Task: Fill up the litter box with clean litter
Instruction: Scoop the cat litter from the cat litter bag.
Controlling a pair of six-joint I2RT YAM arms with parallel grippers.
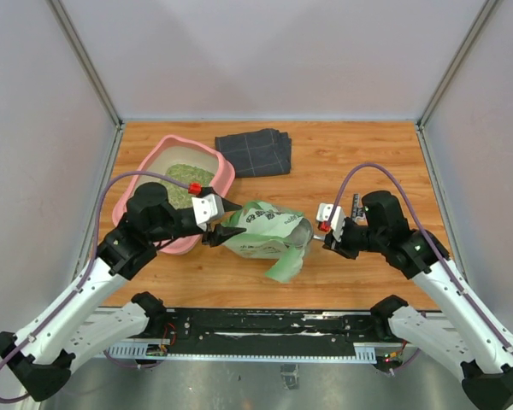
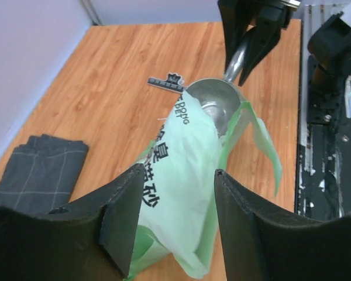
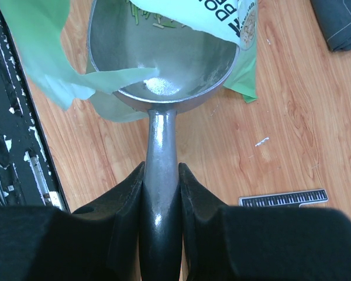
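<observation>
Right wrist: right hand pinches the scoop handle; left hand stands open at the bag.

Metal scoop in bag mouth — strip (perhaps a ruler) nearby.

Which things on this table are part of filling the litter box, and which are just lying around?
Part of the job: litter box, litter, bag, scoop.
Lying about: folded cloth, small black marked strip.
</observation>
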